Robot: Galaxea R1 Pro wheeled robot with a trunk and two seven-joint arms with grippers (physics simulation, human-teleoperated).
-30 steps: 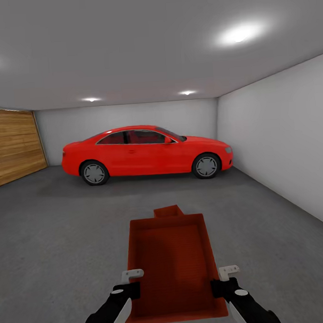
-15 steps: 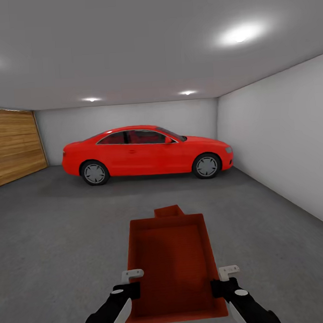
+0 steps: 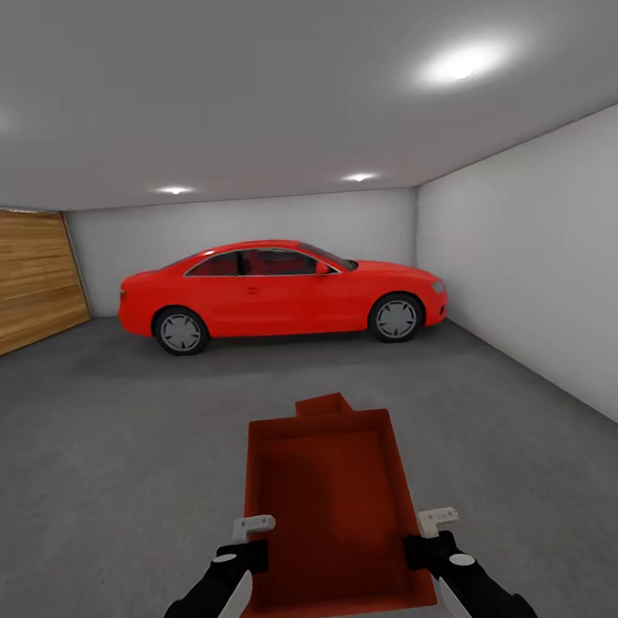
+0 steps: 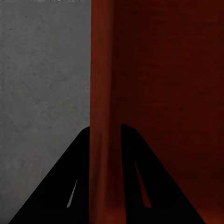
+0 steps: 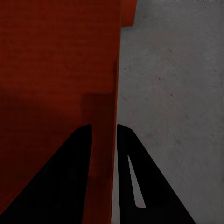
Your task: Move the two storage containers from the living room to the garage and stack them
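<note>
I've both grippers, left point(image 3: 254, 527) and right point(image 3: 437, 519), clamped on the orange-red ribbed plastic bin's point(image 3: 327, 501) side walls, keeping it level; another bin point(image 3: 322, 404) probably sits beneath.

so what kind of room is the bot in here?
A garage, most likely: a red car parked on a grey concrete floor, a wooden plank door at the left, bare white walls.

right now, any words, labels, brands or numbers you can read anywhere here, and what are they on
None: no text can be read in any of the views.
Red car: no plate, badge or lettering can be made out.
Storage container, held by the left gripper and right gripper on its side walls: plain orange-red plastic, no label.
Wooden plank door, white wall and floor: no signs or markings.
</note>
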